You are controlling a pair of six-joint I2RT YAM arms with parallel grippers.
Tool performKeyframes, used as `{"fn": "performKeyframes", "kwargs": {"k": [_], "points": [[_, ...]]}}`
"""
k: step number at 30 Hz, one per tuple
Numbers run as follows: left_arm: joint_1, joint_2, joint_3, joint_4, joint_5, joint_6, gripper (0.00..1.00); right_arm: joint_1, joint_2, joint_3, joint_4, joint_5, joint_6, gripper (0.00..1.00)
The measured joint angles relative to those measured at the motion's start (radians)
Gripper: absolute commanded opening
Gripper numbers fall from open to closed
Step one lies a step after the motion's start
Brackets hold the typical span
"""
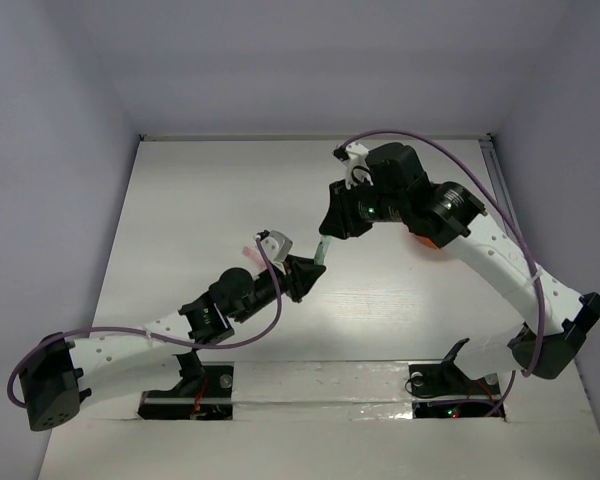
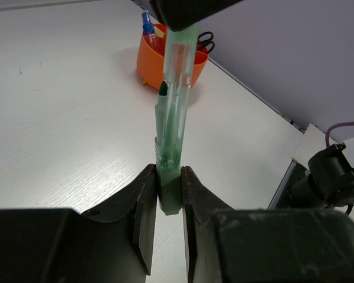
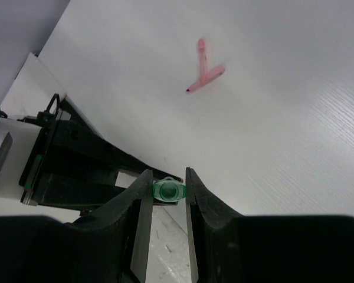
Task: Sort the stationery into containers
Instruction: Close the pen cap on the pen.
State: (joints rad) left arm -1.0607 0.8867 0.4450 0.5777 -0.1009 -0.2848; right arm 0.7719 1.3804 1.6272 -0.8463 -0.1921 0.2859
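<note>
A green marker (image 2: 168,153) stands upright in the left wrist view, with my left gripper (image 2: 170,177) shut on its lower end. Its translucent green cap (image 2: 180,59) rises above it, and the dark tip (image 2: 163,88) shows beside the cap's lower end. My right gripper (image 3: 168,174) is shut on the cap (image 3: 169,190), seen end-on. From above, the two grippers (image 1: 308,272) (image 1: 330,235) meet over mid-table with the marker (image 1: 322,252) between them. The orange bowl (image 2: 150,59) holds a blue-capped bottle (image 2: 147,26) and black-handled scissors (image 2: 205,41).
A pink marker (image 3: 207,76) and its pink cap (image 3: 202,50) lie apart from the grippers on the white table. The right arm covers most of the bowl (image 1: 425,243) in the top view. Walls close the table's far and side edges.
</note>
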Motion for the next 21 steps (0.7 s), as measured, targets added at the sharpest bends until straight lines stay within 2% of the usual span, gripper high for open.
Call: {"fn": "performKeyframes", "kwargs": {"k": [15,21], "points": [[-0.011,-0.004,0.006,-0.020,-0.001,-0.001,0.00,0.000,0.041,-0.003,0.056,-0.011,0.010,0.00],[-0.015,-0.015,0.013,-0.074,-0.036,-0.010,0.00,0.000,0.012,-0.084,0.132,-0.018,0.026,0.00]]}}
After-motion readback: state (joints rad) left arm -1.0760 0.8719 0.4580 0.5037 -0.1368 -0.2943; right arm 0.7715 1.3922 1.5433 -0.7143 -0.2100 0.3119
